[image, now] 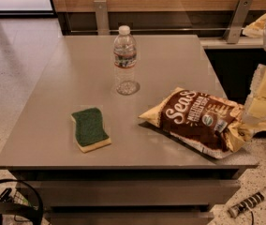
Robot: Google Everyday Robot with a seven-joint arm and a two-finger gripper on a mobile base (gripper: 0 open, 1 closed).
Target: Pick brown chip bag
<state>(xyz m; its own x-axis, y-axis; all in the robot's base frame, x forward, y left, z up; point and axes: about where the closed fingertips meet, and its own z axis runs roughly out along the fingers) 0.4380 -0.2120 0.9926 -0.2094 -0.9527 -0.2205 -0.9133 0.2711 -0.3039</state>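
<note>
The tool point(258, 108) hangs at the right edge of the tabletop point(53, 125). I cannot tell if it is open or holds anything. The brown chip bag point(198, 122) lies flat just left of the tool, with its right end at the tool.

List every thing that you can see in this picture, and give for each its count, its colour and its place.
table: one, grey, middle of the view.
water bottle: one, clear with a white cap, upright at the back middle of the table.
sponge: one, green on top and yellow beneath, flat on the table, front left.
brown chip bag: one, dark brown with tan-yellow ends, lying on the table, front right.
striped object: one, black and white, on the floor, lower right.
gripper: one, pale yellow, at the right end of the brown chip bag.
</note>
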